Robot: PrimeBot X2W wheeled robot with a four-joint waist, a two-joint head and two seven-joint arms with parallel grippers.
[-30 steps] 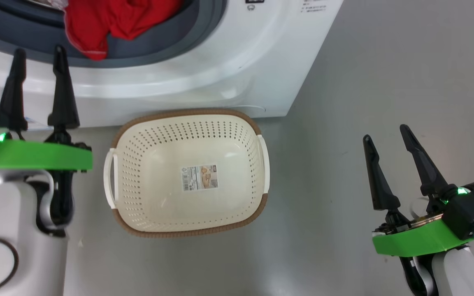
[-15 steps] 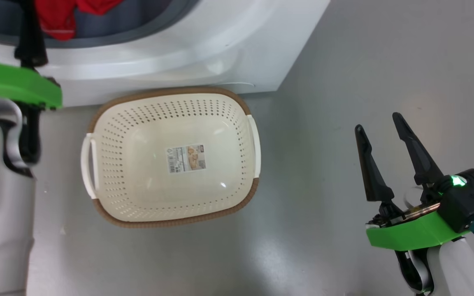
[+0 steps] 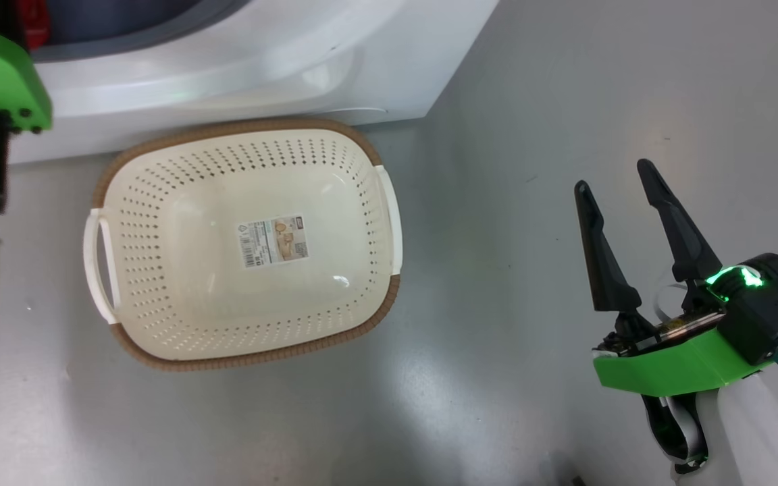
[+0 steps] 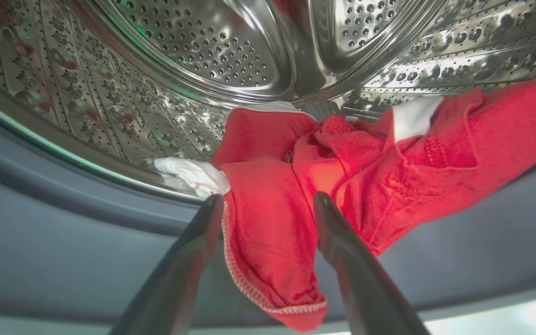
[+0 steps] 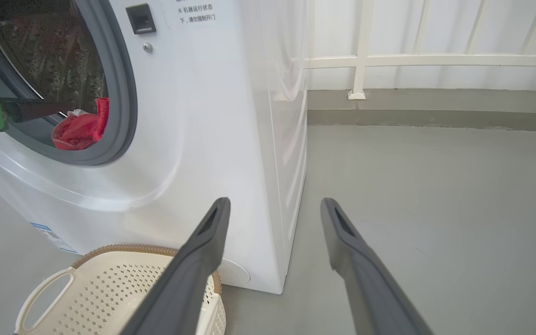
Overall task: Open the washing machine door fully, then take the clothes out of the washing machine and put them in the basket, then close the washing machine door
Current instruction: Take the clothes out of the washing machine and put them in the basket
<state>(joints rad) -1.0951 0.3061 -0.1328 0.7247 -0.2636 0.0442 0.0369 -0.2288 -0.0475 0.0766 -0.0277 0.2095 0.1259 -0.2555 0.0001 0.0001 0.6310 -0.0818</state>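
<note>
The red clothes point(image 4: 342, 177) lie bunched at the drum's front lip, one flap hanging over the grey gasket. My left gripper point(image 4: 268, 202) is open at the machine's mouth, a dangling red fold between its two fingers. From the right wrist, the same clothes point(image 5: 79, 128) show inside the washing machine point(image 5: 193, 130), with my left arm's green mount at the opening. The basket point(image 3: 179, 358) stands empty on the floor before the washing machine point(image 3: 227, 61). My right gripper point(image 3: 615, 179) hangs open over bare floor to the right. The door is out of view.
Grey floor point(image 3: 531, 135) stretches right of the machine. A white railing point(image 5: 361, 60) and a low kerb run along the far wall. The basket point(image 5: 110, 288) sits tight against the washer's lower front.
The head camera has swung, sliding the whole picture left and up. My left arm has reached forward into the machine's mouth. My right gripper has kept its pose.
</note>
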